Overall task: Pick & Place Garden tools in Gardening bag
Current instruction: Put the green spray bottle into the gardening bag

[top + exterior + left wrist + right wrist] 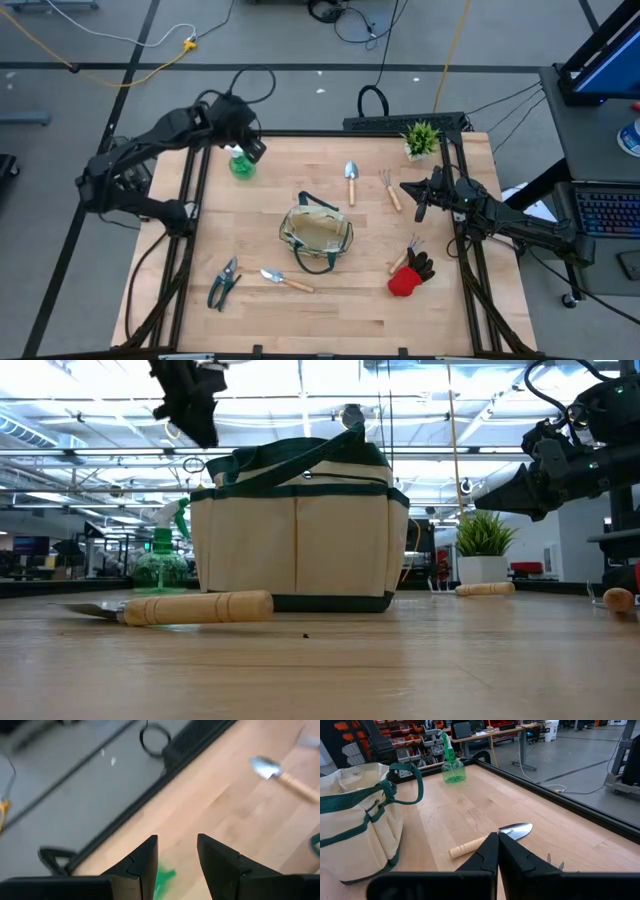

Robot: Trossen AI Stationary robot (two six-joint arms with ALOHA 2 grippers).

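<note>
Your left hand [247, 148] hangs above the green spray bottle [240, 164] near the tabletop's [340, 310] far-left corner, arm folded in over the left edge, fingers [142, 865] parted, gripping nothing. Your right hand [419, 207] hovers clenched and empty near the right edge, pointing inward by the hand fork [390, 190]. The gardening bag [316, 237] sits mid-tabletop, one trowel [351, 181] beyond it.

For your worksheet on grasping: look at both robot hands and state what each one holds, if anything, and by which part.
Nothing is held. The left hand hovers open above the green spray bottle; the right hand is shut on nothing, above the table.
</note>
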